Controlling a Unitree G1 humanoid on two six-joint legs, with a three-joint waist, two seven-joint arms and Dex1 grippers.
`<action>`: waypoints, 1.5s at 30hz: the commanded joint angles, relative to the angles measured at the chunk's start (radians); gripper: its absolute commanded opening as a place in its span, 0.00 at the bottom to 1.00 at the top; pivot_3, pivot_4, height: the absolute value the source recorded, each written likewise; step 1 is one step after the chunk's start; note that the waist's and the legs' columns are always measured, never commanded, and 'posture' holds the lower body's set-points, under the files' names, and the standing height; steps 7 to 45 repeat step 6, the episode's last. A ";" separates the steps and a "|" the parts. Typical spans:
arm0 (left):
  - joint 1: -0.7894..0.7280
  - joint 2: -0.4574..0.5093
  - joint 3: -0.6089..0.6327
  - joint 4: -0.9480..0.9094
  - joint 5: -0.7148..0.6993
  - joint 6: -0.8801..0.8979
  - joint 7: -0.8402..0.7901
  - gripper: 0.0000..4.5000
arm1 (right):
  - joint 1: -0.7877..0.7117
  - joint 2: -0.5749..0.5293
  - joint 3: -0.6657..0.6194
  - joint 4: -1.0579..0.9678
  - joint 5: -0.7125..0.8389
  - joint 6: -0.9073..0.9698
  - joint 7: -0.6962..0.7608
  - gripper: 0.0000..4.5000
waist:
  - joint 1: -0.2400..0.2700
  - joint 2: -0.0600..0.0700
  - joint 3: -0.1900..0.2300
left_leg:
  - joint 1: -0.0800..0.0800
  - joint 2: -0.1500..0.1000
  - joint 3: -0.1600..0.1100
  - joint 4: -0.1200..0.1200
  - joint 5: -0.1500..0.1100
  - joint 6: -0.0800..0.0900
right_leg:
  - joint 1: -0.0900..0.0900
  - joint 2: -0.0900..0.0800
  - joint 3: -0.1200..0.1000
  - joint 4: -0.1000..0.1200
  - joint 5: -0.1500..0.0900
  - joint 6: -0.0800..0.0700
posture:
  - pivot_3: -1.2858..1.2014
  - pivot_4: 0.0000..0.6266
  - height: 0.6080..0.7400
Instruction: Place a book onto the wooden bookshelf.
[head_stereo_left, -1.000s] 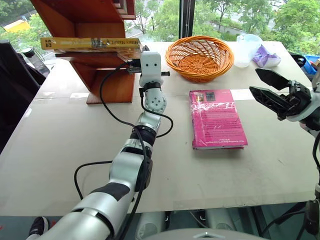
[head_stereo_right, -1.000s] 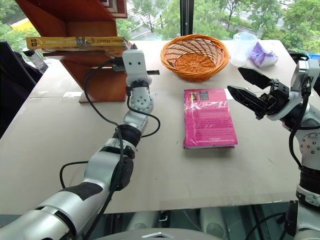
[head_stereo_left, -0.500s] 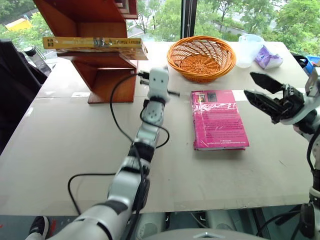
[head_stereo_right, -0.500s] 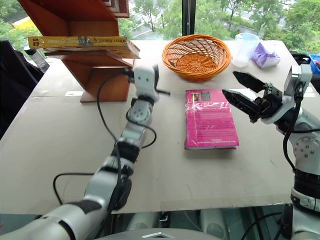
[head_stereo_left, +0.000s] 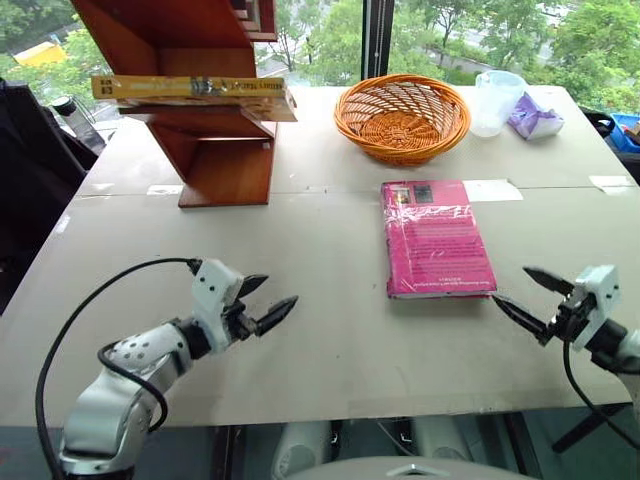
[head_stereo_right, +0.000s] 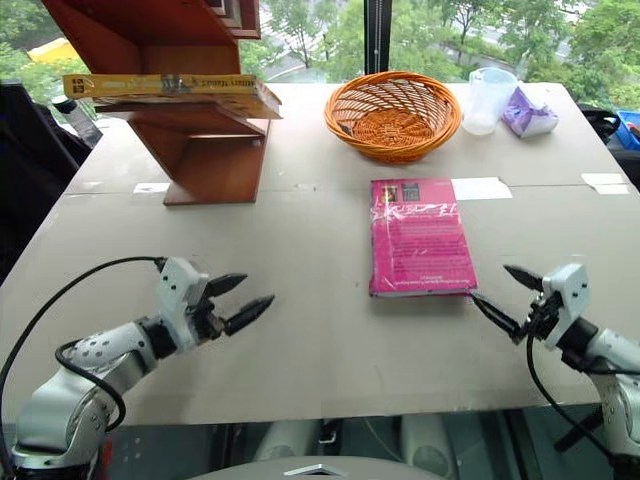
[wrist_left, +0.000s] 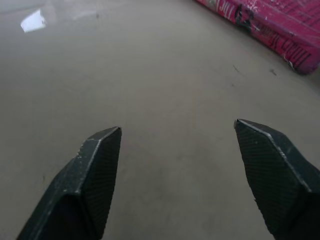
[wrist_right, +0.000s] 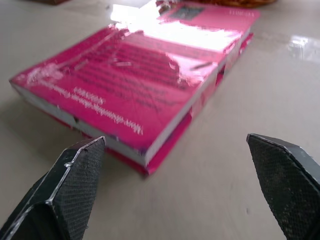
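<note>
The book lies flat on a shelf of the bookshelf at the table's far left, its end jutting past the shelf edge. The left gripper hangs low over the near left of the table, fingers spread and empty. The right gripper sits near the right edge, fingers wide apart and empty, pointing at the pink book beside the basket

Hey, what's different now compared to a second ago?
The left gripper moved away from the book on the wooden bookshelf and pulled back low, open. The right gripper dropped lower, still open. The pink book and basket stayed.
</note>
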 joint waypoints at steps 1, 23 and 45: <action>0.027 -0.007 0.018 -0.020 0.020 -0.048 0.011 0.99 | 0.028 -0.001 -0.028 0.034 -0.009 -0.090 0.032 1.00 | 0.002 0.000 -0.001 | 0.001 0.000 0.000 0.000 0.000 0.000 | 0.000 0.000 -0.001 0.000 0.000 0.000 | 0.52 0.24 1.00; 0.035 -0.028 -0.029 -0.011 0.057 -0.084 0.020 0.99 | 0.014 0.012 -0.035 0.105 -0.020 -0.162 0.014 1.00 | 0.002 0.000 -0.001 | 0.001 0.001 0.001 0.000 0.000 0.000 | 0.000 0.004 -0.001 0.000 -0.001 0.002 | 0.52 0.24 1.00; 0.035 -0.028 -0.029 -0.011 0.057 -0.084 0.020 0.99 | 0.014 0.012 -0.035 0.105 -0.020 -0.162 0.014 1.00 | 0.002 0.000 -0.001 | 0.001 0.001 0.001 0.000 0.000 0.000 | 0.000 0.004 -0.001 0.000 -0.001 0.002 | 0.52 0.24 1.00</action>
